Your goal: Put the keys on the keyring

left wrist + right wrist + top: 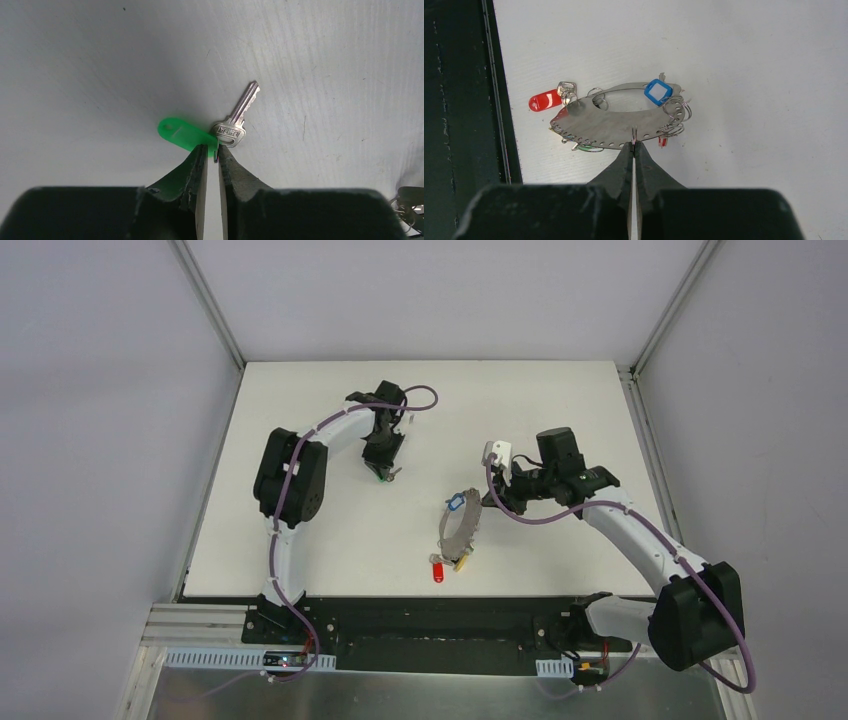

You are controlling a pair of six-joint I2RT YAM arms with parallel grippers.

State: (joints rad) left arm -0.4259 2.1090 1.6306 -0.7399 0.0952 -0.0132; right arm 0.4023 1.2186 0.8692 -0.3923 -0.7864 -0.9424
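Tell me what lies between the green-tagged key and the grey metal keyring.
Nothing: the top view shows only bare white table between the silver key with green plastic tag and the flat grey metal oval keyring.

- The white desk (330, 530) is matte and faintly scratched, with a dark strip (459, 100) along its near edge.
- A green-tagged key (231, 132) lies flat at the very tips of the left end effector (212, 152), blade pointing away.
- The keyring (614, 127) sits just ahead of the right end effector (634, 146), with a red-tagged key (546, 100) ahead-left and a blue tag (658, 92) beyond.
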